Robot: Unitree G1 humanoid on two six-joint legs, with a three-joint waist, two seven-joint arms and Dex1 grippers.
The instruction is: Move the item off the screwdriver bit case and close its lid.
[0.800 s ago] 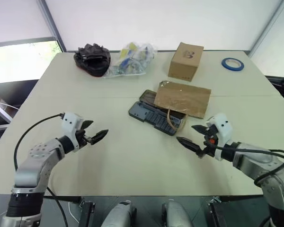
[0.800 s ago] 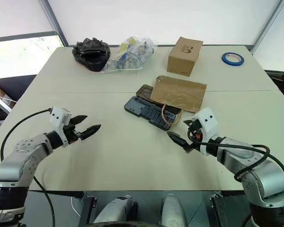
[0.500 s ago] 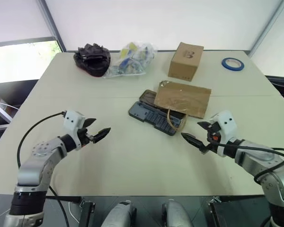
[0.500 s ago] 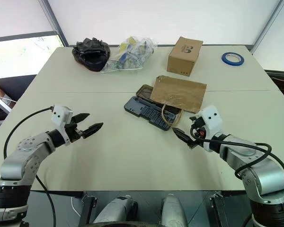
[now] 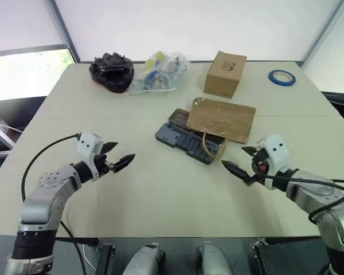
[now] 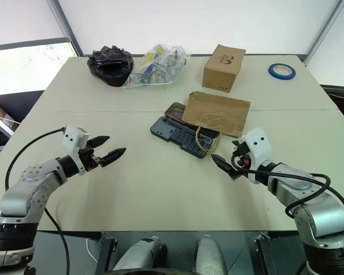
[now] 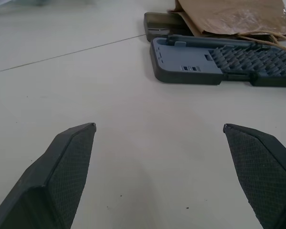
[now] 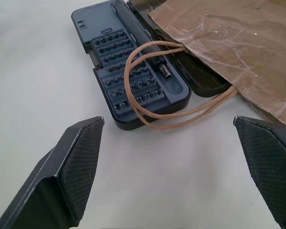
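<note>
**A:** Why is the screwdriver bit case point(image 6: 184, 136) lying open like that?

**B:** Its lid point(image 5: 179, 117) is folded back flat on the counter point(image 6: 160, 189), and the kraft paper bag point(image 6: 217, 113) lies across most of the lid. The bag's string handles point(image 8: 155, 81) loop over the slotted tray, so the lid cannot swing shut until the bag comes off.

**A:** Where does all of that sit?

**B:** Near the middle of the counter, a little toward the robot's right. The cardboard box point(image 6: 223, 67) stands beyond it, close by.

**A:** And the arms?

**B:** Both hover above the bare counter, touching nothing. The left end effector point(image 6: 107, 152) has its fingers spread wide and points toward the case from well off. The right end effector point(image 6: 229, 161), fingers likewise wide apart and empty, is just short of the handles. I'd judge it best placed to take the bag first.

**A:** Any writing to read?

**B:** The box carries a dark printed logo on its top, too small to make out. The bag and the case show no readable lettering. The blue tape roll point(image 6: 281, 71) at the far corner is unmarked too.
</note>
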